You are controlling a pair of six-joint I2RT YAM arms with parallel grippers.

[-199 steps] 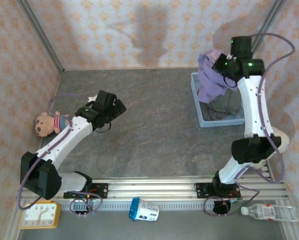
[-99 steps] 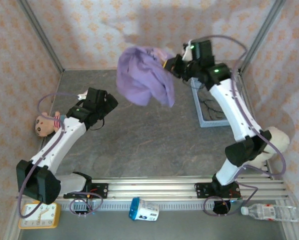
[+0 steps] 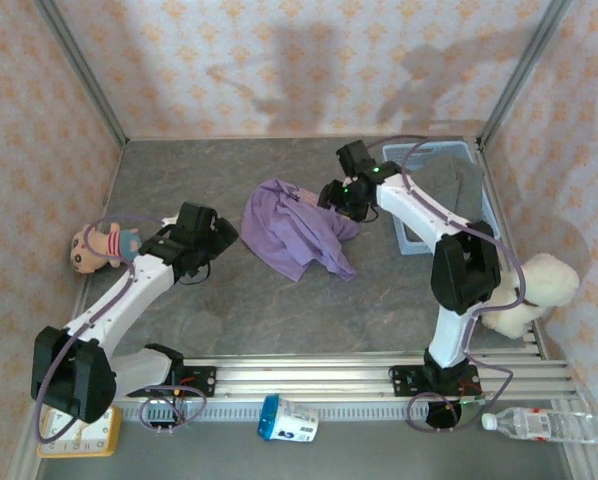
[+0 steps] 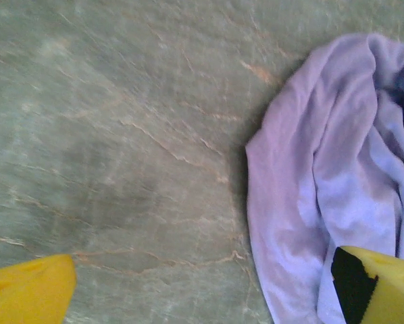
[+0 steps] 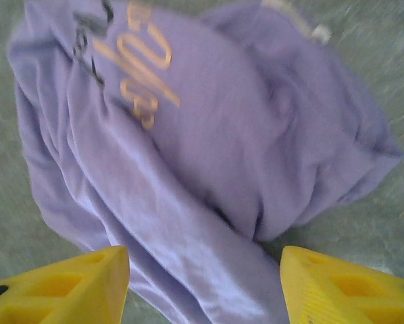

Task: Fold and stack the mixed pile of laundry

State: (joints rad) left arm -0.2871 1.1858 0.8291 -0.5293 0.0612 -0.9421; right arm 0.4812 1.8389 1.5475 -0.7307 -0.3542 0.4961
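The left tool (image 3: pixel 227 233) hovers wide open just left of the lilac shirt (image 3: pixel 294 232), which a moment ago swung in the air and now lies crumpled mid-tabletop (image 3: pixel 279 300). At its right edge the right tool (image 3: pixel 331 195) has let go, jaws parted above the cloth. With the shirt out of the basket (image 3: pixel 431 148), spreading it flat probably comes next.

A: Where are you working?
B: In a lab test booth dressed like a home. Patterned wallpaper panels (image 3: pixel 279 60) hang between bare metal posts (image 3: pixel 79 70), and my arms (image 3: pixel 129 285) are bolted to an aluminium rail (image 3: pixel 309 378).
A: Any homely touches?
B: A doll (image 3: pixel 101 246), an alarm clock (image 3: pixel 74 437), a water bottle (image 3: pixel 539 425) and a lilac shirt (image 3: pixel 294 235) on my stone-look tabletop (image 3: pixel 279 310).
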